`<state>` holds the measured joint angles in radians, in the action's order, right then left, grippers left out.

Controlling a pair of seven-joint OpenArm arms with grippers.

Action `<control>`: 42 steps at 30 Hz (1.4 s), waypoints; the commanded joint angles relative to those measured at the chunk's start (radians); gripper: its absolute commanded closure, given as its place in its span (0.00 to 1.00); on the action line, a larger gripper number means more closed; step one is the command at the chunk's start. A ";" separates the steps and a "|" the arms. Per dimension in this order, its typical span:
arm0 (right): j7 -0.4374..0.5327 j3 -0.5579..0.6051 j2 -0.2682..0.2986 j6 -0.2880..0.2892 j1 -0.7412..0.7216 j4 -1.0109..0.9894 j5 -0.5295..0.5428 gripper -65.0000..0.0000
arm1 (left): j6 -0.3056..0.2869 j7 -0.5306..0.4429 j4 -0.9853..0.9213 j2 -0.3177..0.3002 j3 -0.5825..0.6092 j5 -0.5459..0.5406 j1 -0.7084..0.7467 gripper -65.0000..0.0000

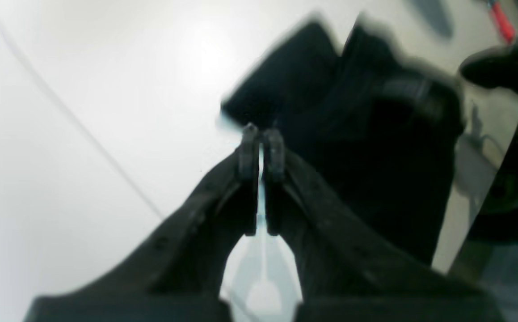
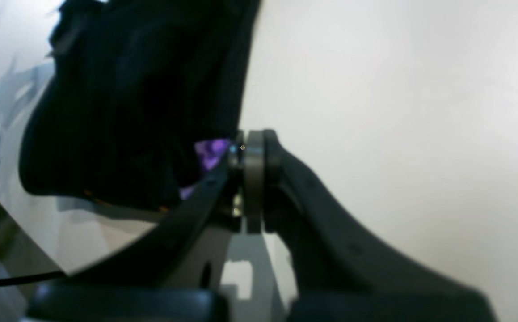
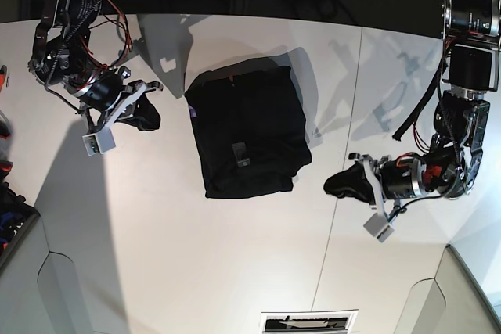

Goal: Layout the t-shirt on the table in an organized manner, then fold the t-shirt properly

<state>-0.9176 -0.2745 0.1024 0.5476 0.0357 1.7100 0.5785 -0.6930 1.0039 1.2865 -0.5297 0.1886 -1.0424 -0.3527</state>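
One black shirt (image 3: 246,132) is seen, folded into a compact, roughly square bundle and lying flat near the middle of the table (image 3: 196,256), left of the single thin seam (image 3: 342,138) in the base view. One small grey tag (image 3: 241,152) shows on its upper face, and a bit of purple label (image 3: 193,113) peeks out at its left edge. Nothing is touching the shirt.

Two grippers are counted, one on each side of the shirt and both apart from it. The left gripper (image 3: 344,184) is held just off the shirt's lower right corner (on the base view's right); in its wrist view the left gripper (image 1: 261,150) has its fingers drawn almost together, only a thin slit of light between them, with nothing held. The right gripper (image 3: 143,114) is held near the shirt's upper left side. In its blurred wrist view the right gripper (image 2: 250,179) appears pressed together and empty, the shirt (image 2: 129,98) and purple label (image 2: 212,152) lying behind it.
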 commanded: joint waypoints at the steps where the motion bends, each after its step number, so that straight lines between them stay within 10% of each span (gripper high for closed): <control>1: 0.023 0.000 0.006 0.009 -0.016 0.017 0.021 1.00 | -0.005 -0.016 0.029 -0.015 -0.013 -0.024 -0.007 0.96; 16: -0.011 -0.007 0.069 0.007 0.114 0.052 0.070 1.00 | -0.005 0.000 0.309 -0.142 -0.255 -0.024 0.481 0.96; 29: -0.153 -0.060 0.096 0.016 0.472 0.265 0.223 1.00 | -0.005 -0.002 0.624 0.003 -0.499 0.051 1.056 0.96; 42: -0.153 -0.045 0.149 0.018 0.792 0.211 0.204 1.00 | -0.005 -0.015 0.446 -0.012 -0.240 0.357 1.242 0.96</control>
<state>-1.0775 -0.3164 0.2417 0.5613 0.8181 1.9095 0.7746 -0.6899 0.9844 1.7252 -0.5373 -0.0475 -0.6777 0.8734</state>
